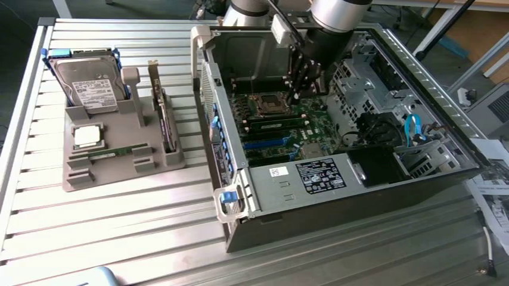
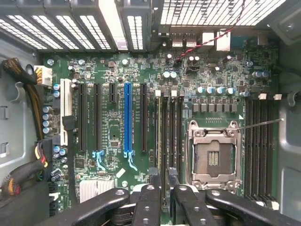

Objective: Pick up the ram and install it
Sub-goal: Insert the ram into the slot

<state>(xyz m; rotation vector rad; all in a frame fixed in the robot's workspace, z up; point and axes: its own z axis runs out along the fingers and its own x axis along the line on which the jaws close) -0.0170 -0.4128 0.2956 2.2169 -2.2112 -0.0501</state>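
On the bench [image 1: 119, 232], surface and surroundings?
— Ribbed bright metal slats, with glare along the edge at the exterior view's left. Past the far edge: dark floor and pale frame legs. Printed sheet [image 1: 494, 199] and white cable [image 1: 492, 241] lie by the edge at the exterior view's right.
— Ram location?
— Ram [image 1: 107, 153] lies flat in the near slot of the grey holder [image 1: 119, 176], which sits toward the bench edge at the exterior view's left. Same holder: hard drive [image 1: 86, 83] at its far end, silver processor [image 1: 87, 136] between drive and ram, expansion card [image 1: 163, 116] standing on edge along the side facing the case.
— Claw?
— Claw [image 1: 304, 89] is down inside the open computer case [image 1: 318, 190], just above another ram stick seated in a memory slot. In the wrist view the claw [image 2: 163, 178] hangs over the motherboard [image 2: 117, 70], above the black memory slots [image 2: 169, 127] just beside the open processor socket [image 2: 214, 157]. Apart or together: slightly apart.
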